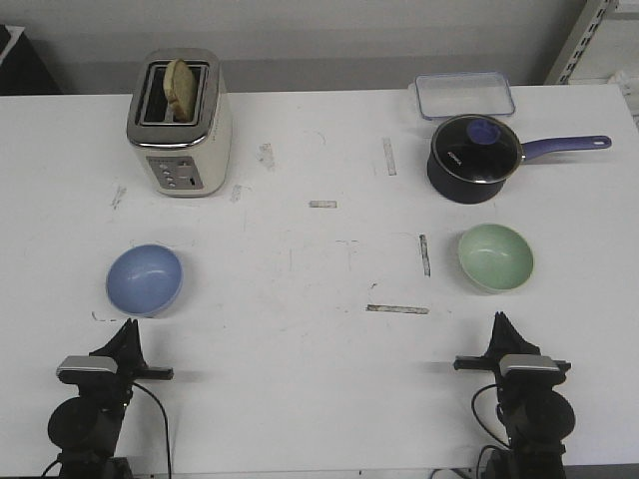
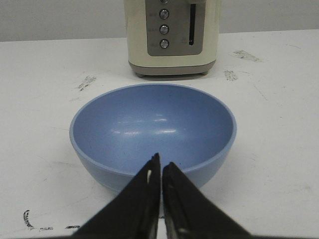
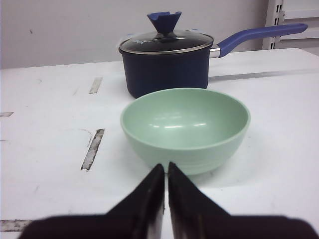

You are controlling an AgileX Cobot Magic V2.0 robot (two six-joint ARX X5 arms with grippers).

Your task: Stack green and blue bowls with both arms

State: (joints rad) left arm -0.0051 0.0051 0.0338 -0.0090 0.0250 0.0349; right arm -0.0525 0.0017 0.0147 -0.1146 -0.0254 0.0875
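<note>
At the near edge of the white table (image 1: pixel 319 379), the left black pincer end effector (image 1: pixel 129 329) is seen low over the surface with its fingers pressed together to a hairline gap, nothing held between them; the right black pincer end effector (image 1: pixel 499 324) is posed the same way at the near right, its fingers likewise closed on nothing. Just beyond the left end effector (image 2: pixel 160 164), the light periwinkle blue round bowl (image 1: pixel 145 279) is set upright on the table, empty, its smooth inside shown in the left wrist view (image 2: pixel 152 132). Just beyond the right end effector (image 3: pixel 165 169), the pale mint green round bowl (image 1: pixel 495 257) is set upright and empty (image 3: pixel 185 127), well apart from the blue bowl, with strips of grey tape (image 1: pixel 397 309) lying on the table between them. Farther back on the left, a cream and chrome toaster (image 1: pixel 180 125) is placed with a slice of bread (image 1: pixel 180 88) standing in one slot. Farther back on the right, behind the green bowl, a dark navy saucepan with a glass lid and purple handle (image 1: pixel 474 160) is seen, and beyond it a clear rectangular plastic container (image 1: pixel 464 95) lies touching or just beside the pan.
</note>
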